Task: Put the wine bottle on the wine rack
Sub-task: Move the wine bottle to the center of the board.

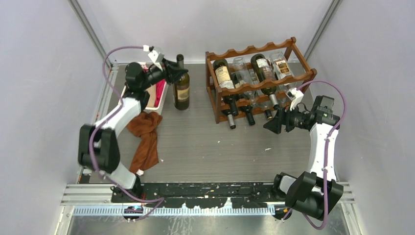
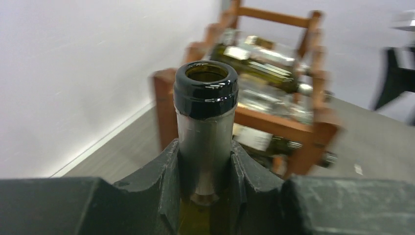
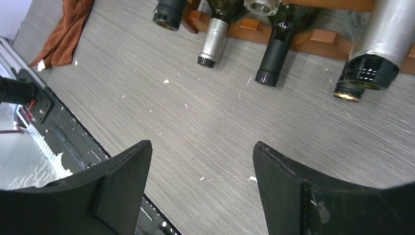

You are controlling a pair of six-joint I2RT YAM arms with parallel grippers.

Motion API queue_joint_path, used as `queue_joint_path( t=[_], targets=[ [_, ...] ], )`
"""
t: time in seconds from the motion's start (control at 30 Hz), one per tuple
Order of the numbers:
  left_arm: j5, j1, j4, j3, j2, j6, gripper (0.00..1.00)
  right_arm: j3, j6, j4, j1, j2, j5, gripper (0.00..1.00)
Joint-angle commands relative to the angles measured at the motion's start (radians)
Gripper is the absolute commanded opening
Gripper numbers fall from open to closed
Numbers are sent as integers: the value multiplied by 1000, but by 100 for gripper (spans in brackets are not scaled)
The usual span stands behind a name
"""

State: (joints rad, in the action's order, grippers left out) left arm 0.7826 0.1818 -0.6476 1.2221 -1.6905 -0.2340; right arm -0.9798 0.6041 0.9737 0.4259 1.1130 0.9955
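We see a grey table (image 1: 205,142) with the wine rack (image 1: 254,49) standing at the far right of centre. Its tiers already carry several bottles lying down, necks pointing toward the near side. In the right wrist view those necks stick out over the table top.

A brown cloth (image 1: 147,139) lies crumpled on the left. Its far end touches a white basket (image 1: 165,98) with something reddish inside.

The wine bottle (image 1: 181,93) is upright above the table, just right of the basket and well left of the rack, not on it. It is dark green with a pale label.

The left gripper (image 1: 174,73) is clamped tight on the bottle's neck. In the left wrist view its fingers (image 2: 161,171) press both sides of the neck just below the black-capped mouth.

The right gripper (image 1: 272,123) hangs in front of the rack's near right corner. Its jaws are spread wide, with nothing between them, only bare table below in its own view (image 3: 201,166).
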Motion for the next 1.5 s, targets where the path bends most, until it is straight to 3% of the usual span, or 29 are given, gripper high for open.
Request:
queue_joint_path(
  t=[0.0,0.17,0.43,0.67,1.1,1.17,1.37,1.47],
  targets=[
    [79,91,-72,-180,306,36,0,-25,23,3,-24,-18,16,80],
    [-3,281,26,-378,532,134,0,-23,30,6,-34,-15,20,80],
    [-160,484,-64,-557,678,117,0,-22,39,10,-36,-11,26,80],
    [-284,613,-265,-618,591,132,0,-19,43,13,-38,0,31,80],
    [-314,670,-631,-645,317,127,2,-18,52,17,-38,9,29,80],
    [-314,670,-636,-661,313,124,9,-19,54,19,-38,11,29,80],
    [-309,670,-544,-721,376,149,51,-24,99,52,-38,6,40,80],
    [-311,670,-455,-739,428,160,66,-36,167,100,-36,0,61,81]
  ],
)
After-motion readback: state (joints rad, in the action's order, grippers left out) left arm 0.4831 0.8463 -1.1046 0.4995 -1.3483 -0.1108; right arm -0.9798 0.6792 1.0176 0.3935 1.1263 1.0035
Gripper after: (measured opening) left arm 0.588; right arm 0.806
